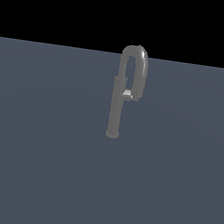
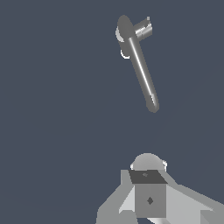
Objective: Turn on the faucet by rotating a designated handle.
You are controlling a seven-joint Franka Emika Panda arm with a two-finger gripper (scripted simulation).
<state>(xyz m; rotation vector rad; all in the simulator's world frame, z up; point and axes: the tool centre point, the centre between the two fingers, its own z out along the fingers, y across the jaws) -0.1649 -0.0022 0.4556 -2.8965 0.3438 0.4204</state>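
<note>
On the flat slate-blue bench, which fills the lower part of the exterior view under a black background, stands the faucet. Grey metal, thin upright pipe, small round foot touching the bench. Sits about mid-frame, slightly toward the exterior view's right.

Spout is the inverted-U loop on top of the pipe: round curved tube rising from the pipe top, arching over, coming down on the exterior view's right side. Handle is the short pale stub on the pipe's side, roughly halfway up. Loop top pokes above the bench horizon into the black.

No arm or pincer in the exterior view.

Wrist view looks down on the faucet from above: the spout reads as a long shiny bar slanting across the frame, rounded at its free end. At its other end sit a rounded cap and a short pale stub sticking off sideways.

Grey blocky robot parts sit at the frame edge in the wrist view, well apart from the faucet, nothing touching it. Pincer fingers not identifiable there, so can't tell how far open it is or whether it holds anything.
</note>
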